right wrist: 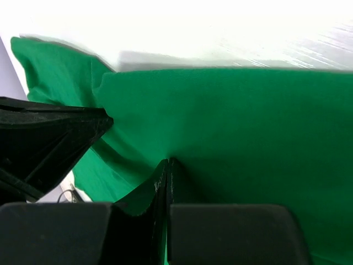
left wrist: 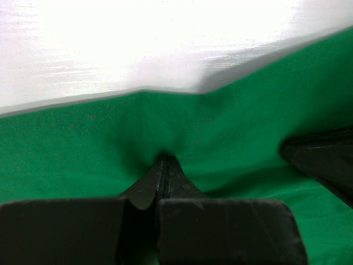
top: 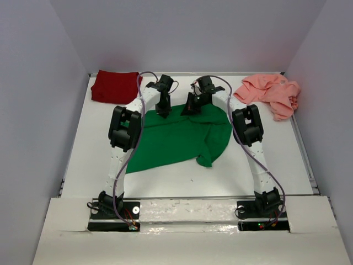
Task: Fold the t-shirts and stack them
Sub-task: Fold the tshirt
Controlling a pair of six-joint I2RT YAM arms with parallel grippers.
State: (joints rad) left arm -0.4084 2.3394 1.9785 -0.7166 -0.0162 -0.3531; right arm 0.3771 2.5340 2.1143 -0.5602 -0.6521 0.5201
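The green t-shirt lies spread and rumpled in the middle of the table, its right part folded over toward the front. My left gripper and right gripper stand close together at its far edge. In the left wrist view the left gripper is shut, with green cloth puckering into its tips. In the right wrist view the right gripper is likewise shut on a pinch of green cloth. The dark red t-shirt lies folded at the back left. The salmon pink t-shirt sits crumpled at the back right.
The white table is walled in by grey panels on three sides, with a raised rail along its right edge. Both arm bases stand at the near edge. Each wrist view shows the other gripper close beside.
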